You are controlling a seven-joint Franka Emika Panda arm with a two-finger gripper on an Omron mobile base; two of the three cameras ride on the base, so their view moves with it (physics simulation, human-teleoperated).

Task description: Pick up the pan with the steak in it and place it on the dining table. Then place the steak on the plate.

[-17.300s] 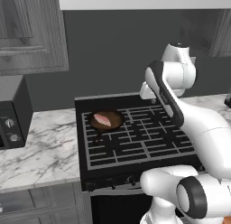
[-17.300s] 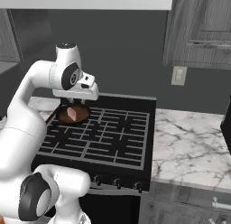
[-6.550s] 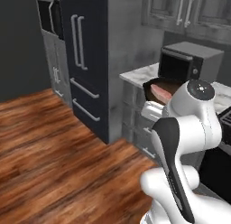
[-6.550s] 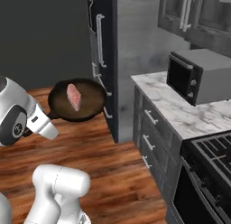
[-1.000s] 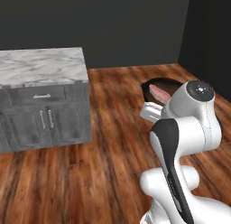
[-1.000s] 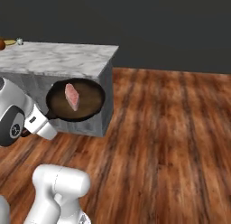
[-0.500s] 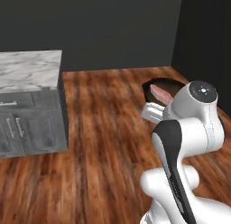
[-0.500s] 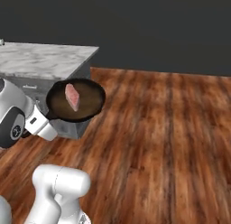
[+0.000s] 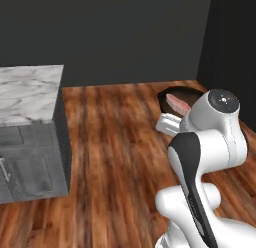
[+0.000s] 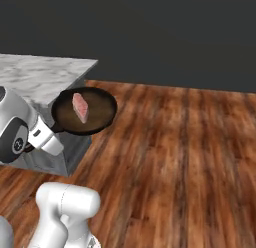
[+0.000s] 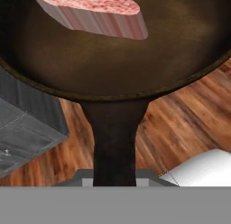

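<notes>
**Caller:** Above the wooden floor (image 10: 190,157), out ahead of the arm, the pan (image 10: 85,112) is carried level, with the steak (image 10: 80,107) lying toward the far side of its dark base. The gripper (image 10: 50,137) is seen clamped shut on the handle (image 11: 113,142), partway along it.

**Analyst:** A stiff, fairly heavy piece, by the look of it. Held partway along the handle, much of the weight is hung out in front, so a sagging rim is to be expected if the clamp is loosened at all.

**Caller:** And the meat itself?

**Analyst:** Soft and probably slick. It is judged likely to slide on that smooth base should the pan be tilted. When it is lifted out, it would best be pinched across its narrow width, by the thick pale edge that is shown in the hand view.

**Caller:** A marble-topped cabinet (image 9: 30,137) is passed at the left; whether the dining table is close cannot be told. The plate is yet to be found.
</notes>
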